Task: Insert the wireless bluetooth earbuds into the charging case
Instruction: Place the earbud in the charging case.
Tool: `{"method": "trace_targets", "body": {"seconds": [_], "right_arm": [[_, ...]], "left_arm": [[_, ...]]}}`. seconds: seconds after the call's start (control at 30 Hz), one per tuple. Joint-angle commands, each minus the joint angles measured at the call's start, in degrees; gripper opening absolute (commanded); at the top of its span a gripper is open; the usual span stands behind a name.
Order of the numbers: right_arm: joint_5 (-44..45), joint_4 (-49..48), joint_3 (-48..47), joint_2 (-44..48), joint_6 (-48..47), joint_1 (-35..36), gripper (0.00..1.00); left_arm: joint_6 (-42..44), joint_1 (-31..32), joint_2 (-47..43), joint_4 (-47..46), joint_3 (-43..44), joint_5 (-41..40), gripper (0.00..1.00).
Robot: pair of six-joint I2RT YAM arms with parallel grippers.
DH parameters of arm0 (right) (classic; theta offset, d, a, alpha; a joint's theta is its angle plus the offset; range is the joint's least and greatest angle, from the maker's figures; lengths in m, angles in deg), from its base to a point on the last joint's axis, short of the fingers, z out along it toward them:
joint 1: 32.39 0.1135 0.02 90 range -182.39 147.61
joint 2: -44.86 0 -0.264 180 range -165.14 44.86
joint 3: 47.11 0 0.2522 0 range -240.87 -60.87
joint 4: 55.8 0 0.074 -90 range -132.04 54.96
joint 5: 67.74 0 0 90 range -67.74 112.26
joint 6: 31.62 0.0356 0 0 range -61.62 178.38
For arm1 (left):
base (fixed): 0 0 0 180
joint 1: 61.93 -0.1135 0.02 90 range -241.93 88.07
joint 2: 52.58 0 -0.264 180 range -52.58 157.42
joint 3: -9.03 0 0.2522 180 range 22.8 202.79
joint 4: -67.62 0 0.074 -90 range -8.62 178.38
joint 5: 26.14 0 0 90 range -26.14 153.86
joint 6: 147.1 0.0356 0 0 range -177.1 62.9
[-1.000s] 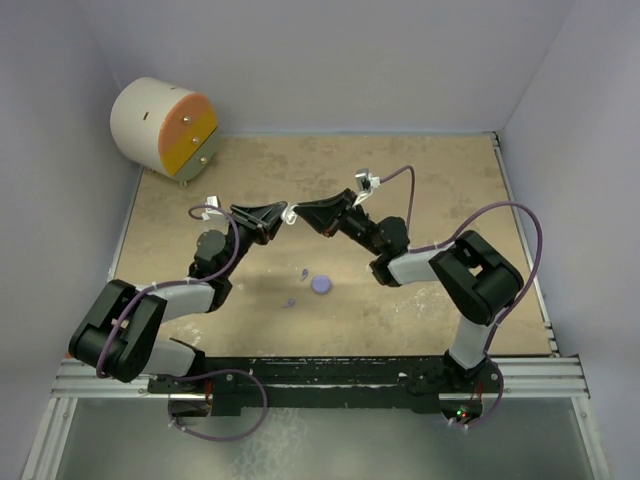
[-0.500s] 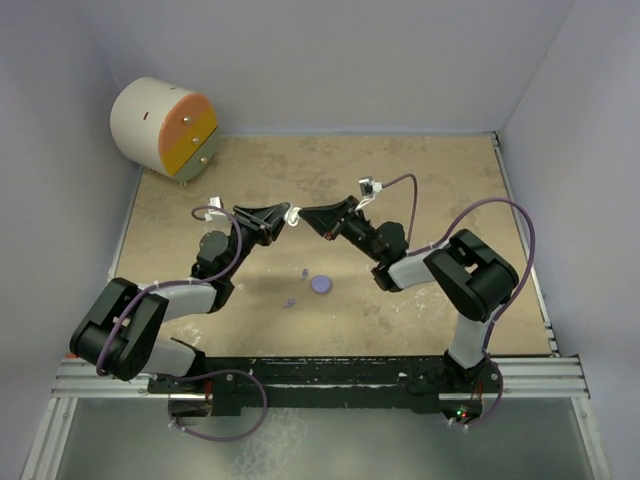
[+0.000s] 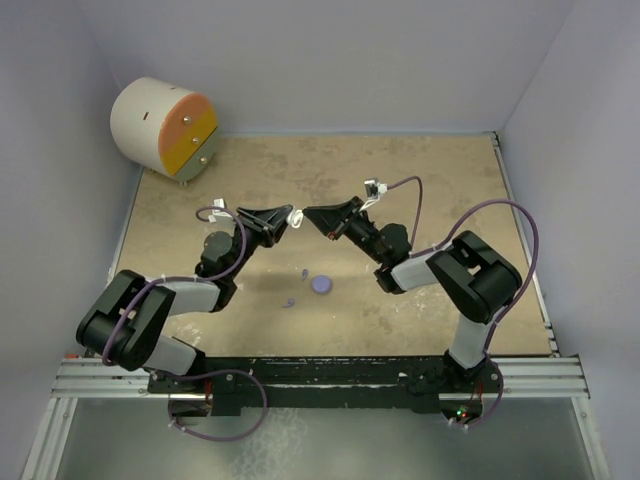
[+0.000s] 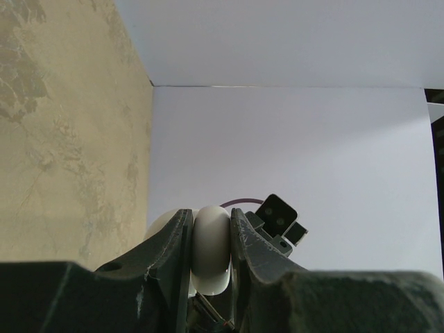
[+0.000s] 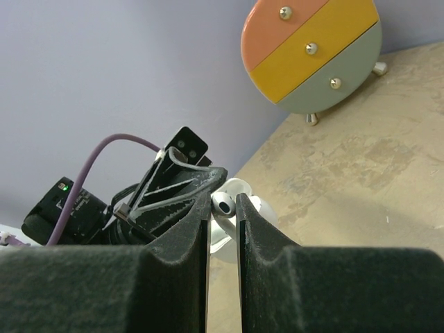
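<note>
Mid-frame, the left end effector (image 4: pixel 210 216) clamps the white case (image 4: pixel 210 253), the right end effector (image 5: pixel 223 198) an earbud (image 5: pixel 223 205). Both drifted slightly right; insertion seems unfinished.

White rounded plastic case (image 4: pixel 210 253) half hidden inside left claw (image 4: pixel 210 212), tiny white earbud (image 5: pixel 223 203) mostly covered by right claw (image 5: pixel 224 197), lilac specks (image 3: pixel 289 302) nearby indistinct
</note>
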Motion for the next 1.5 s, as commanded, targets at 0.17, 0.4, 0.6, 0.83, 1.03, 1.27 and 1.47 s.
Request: {"method": "trace_targets", "body": {"seconds": [0.17,0.4,0.6,0.83,1.03,1.27,1.47], "right_arm": [[1.33,-26.85,-0.13,3.21,-0.44,-0.43,0.00],[1.16,-27.29,-0.50,2.70,-0.28,-0.46,0.00],[1.08,-27.36,-0.62,2.76,-0.28,-0.45,0.00],[0.89,-27.82,-0.70,2.01,-0.17,-0.41,0.00],[0.54,-28.25,-0.87,1.19,0.07,-0.42,0.00],[0.54,-28.31,-0.71,1.04,-0.08,-0.47,0.00],[0.54,-28.42,-0.69,0.91,-0.09,-0.45,0.00]], "left_arm": [[0.14,0.93,0.97,-5.23,1.30,-0.63,0.00],[0.07,1.49,1.57,-5.45,1.67,-0.71,0.00],[-0.23,1.88,2.37,-6.26,1.91,-0.89,0.00],[-0.82,2.44,3.37,-7.65,2.49,-0.89,0.00],[-1.14,2.76,3.55,-8.33,2.74,-0.89,0.00],[-1.15,3.04,3.61,-8.51,2.85,-0.98,0.00],[-1.19,3.22,3.62,-8.55,3.00,-1.07,0.00]]}}
